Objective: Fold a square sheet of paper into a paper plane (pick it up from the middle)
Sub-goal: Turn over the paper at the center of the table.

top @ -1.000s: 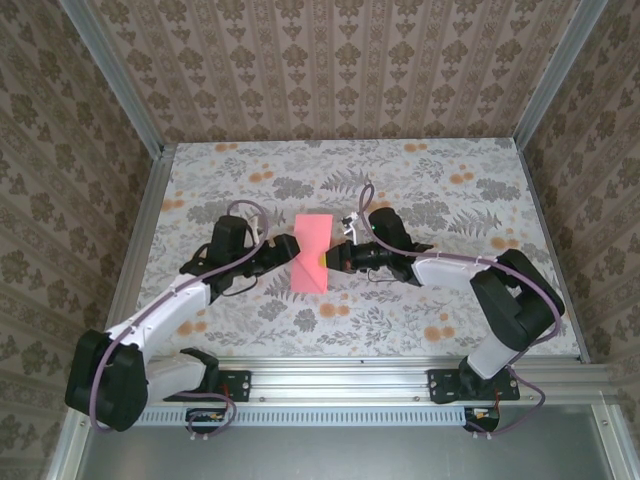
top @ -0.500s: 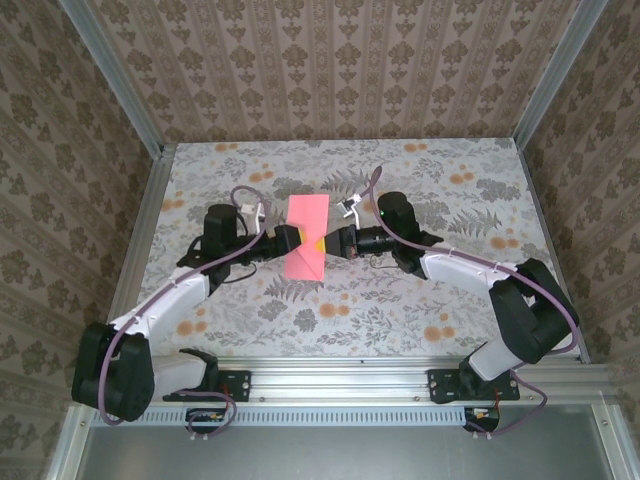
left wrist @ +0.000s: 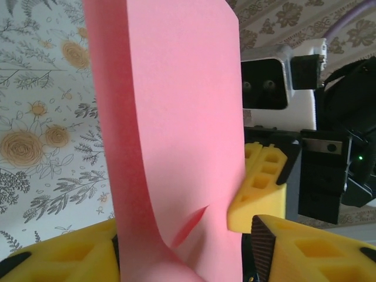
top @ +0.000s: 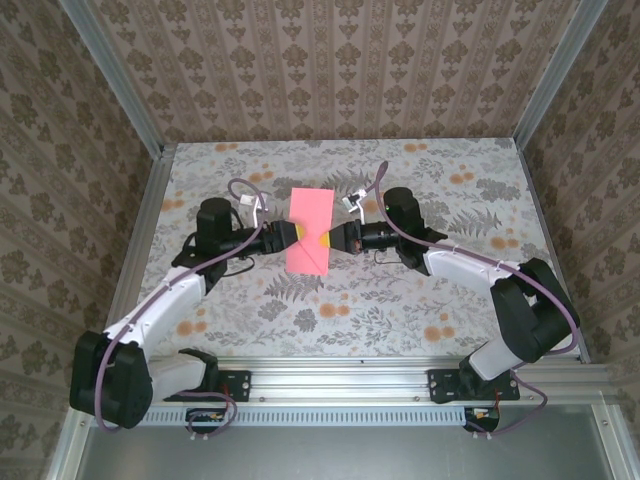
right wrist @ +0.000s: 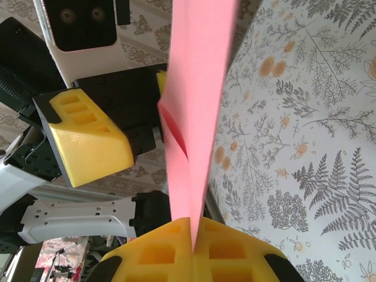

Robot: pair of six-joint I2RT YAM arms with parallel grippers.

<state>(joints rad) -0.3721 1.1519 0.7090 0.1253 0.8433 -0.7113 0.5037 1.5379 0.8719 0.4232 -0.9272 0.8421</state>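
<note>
The square sheet of paper (top: 308, 230) is salmon pink and doubled over into a tall strip, held off the table between the two arms. My right gripper (top: 326, 240) is shut on its edge, and both layers run into the closed yellow pads (right wrist: 192, 226). My left gripper (top: 290, 236) straddles the opposite side. In the left wrist view the sheet (left wrist: 176, 111) curls between its jaws (left wrist: 183, 228), with a dark gap beside the right-hand finger (left wrist: 294, 247), so it stands open. A small crease shows low on the sheet. No paper plane shape is visible.
The floral tabletop (top: 400, 300) lies below, with patterned walls and metal rails on three sides. Both arms meet at the middle of the table, with their cables looping above them. The right gripper's finger (left wrist: 258, 185) sits close to the left one's jaws.
The right gripper carried the sheet a little toward the back of the table, and it stands more upright. The left jaws have narrowed around it. The right gripper stayed shut.
</note>
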